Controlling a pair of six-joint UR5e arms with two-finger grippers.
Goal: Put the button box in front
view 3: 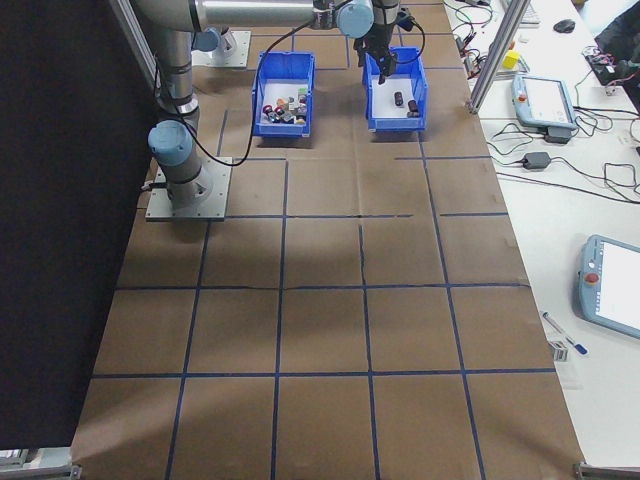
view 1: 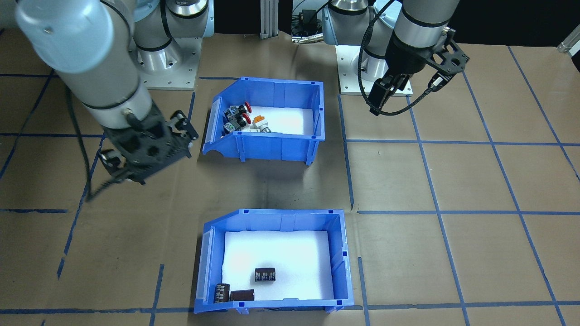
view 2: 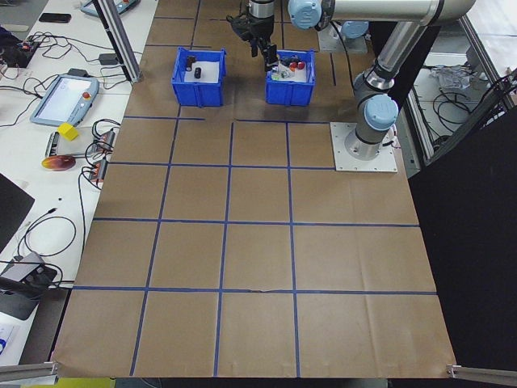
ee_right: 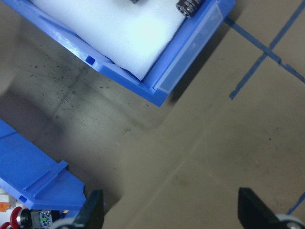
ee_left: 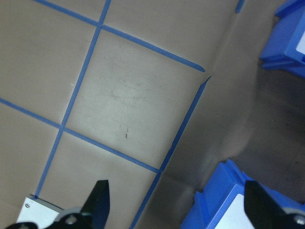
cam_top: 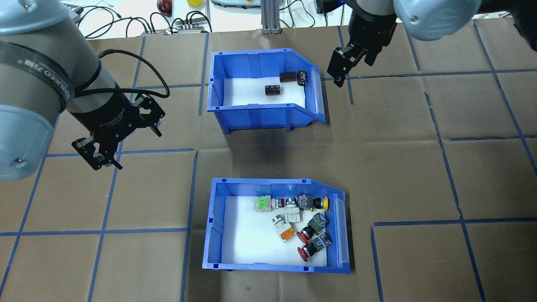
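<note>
The button box [cam_top: 272, 266] is a blue bin with a white foam floor. It holds several push-button switches [cam_top: 308, 228] capped red, yellow, orange and green, and it stands on the robot's side of the table, also seen as the button box [view 1: 272, 147]. My left gripper [cam_top: 98, 161] hangs open above the paper, well to the left of it. My right gripper [cam_top: 337, 77] hangs open beside the right end of the far bin. In the wrist views both the left gripper [ee_left: 178, 210] and the right gripper [ee_right: 171, 214] are empty.
A second identical blue bin [cam_top: 251, 113] stands farther from the robot, holding dark cylinders [cam_top: 272, 89] on white foam. Brown paper with a blue tape grid [cam_top: 440, 142] covers the table. Cables and devices [cam_top: 176, 27] lie beyond the far edge.
</note>
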